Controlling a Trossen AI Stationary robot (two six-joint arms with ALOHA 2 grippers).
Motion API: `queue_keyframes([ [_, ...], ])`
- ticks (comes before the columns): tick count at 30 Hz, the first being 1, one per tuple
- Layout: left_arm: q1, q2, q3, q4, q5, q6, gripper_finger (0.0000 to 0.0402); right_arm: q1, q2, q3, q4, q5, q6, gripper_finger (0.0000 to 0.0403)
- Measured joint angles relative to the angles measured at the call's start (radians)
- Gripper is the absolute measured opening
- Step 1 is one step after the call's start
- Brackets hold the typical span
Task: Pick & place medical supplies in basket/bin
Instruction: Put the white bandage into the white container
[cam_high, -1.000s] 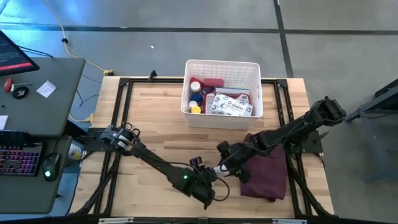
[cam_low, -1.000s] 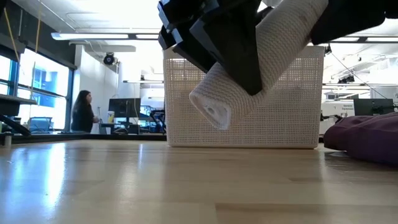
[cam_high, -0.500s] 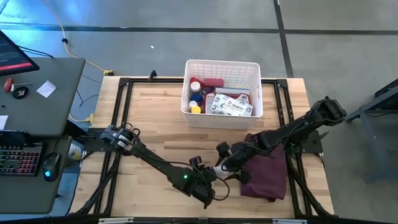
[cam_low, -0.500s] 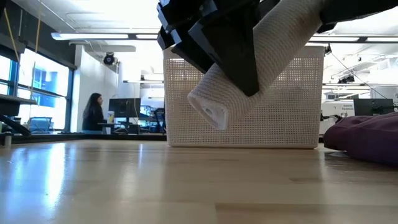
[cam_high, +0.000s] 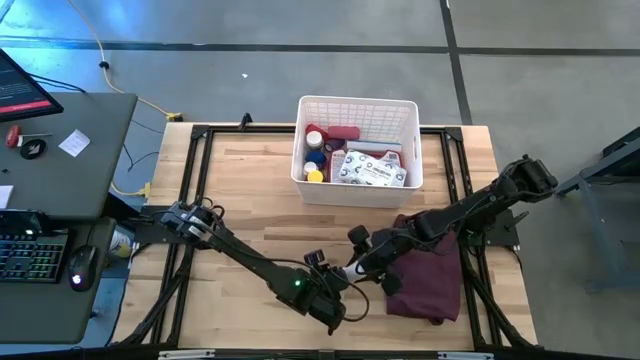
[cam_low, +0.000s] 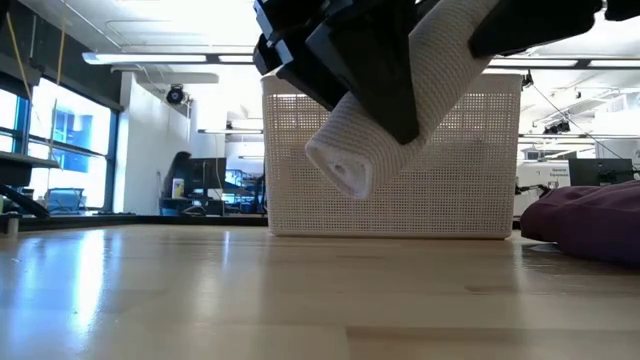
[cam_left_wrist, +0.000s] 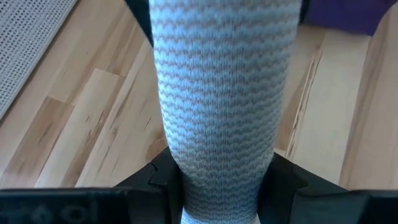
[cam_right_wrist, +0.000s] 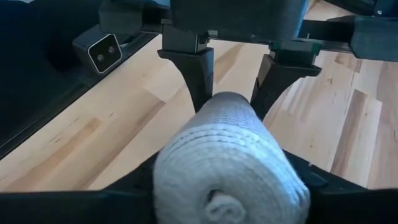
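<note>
Both arms meet mid-table on the white roll (cam_low: 400, 110), held tilted up off the wood in front of the basket (cam_high: 357, 112). The left gripper (cam_high: 335, 283) pinches one end between its fingers, and the right gripper (cam_high: 362, 262) has its fingers around the other end. A maroon cloth (cam_high: 428, 270) lies just beside them.

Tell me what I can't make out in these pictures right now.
- Low view: the basket's lattice wall hides its contents, and the top edge cuts off both arms.
- High view: the white roll is nearly hidden between the left gripper and the right gripper. The packet's print is too small to read.
- Left wrist view: the roll fills the middle of the frame, hiding what lies beyond.
- Low view: the right edge cuts off the maroon cloth.
</note>
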Motion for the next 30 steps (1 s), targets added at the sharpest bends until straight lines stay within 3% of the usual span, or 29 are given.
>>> queue_keyframes([
  [6, 0.000, 0.000, 0.000, 0.001, -0.001, -0.011, 0.0179, 0.000, -0.016, 0.000, -0.014, 0.034, -0.008, 0.0128],
  [10, 0.001, -0.013, 0.001, -0.013, -0.015, -0.006, 0.0190, -0.002, -0.048, 0.000, -0.046, 0.075, -0.014, 0.0114],
  [20, 0.001, -0.191, -0.001, -0.084, -0.073, 0.031, 0.0305, -0.020, -0.193, 0.002, -0.070, 0.234, -0.068, 0.0118],
  [30, -0.011, -0.365, 0.000, -0.073, -0.183, 0.109, 0.0397, -0.163, -0.346, 0.001, -0.041, 0.359, -0.178, 0.0121],
])
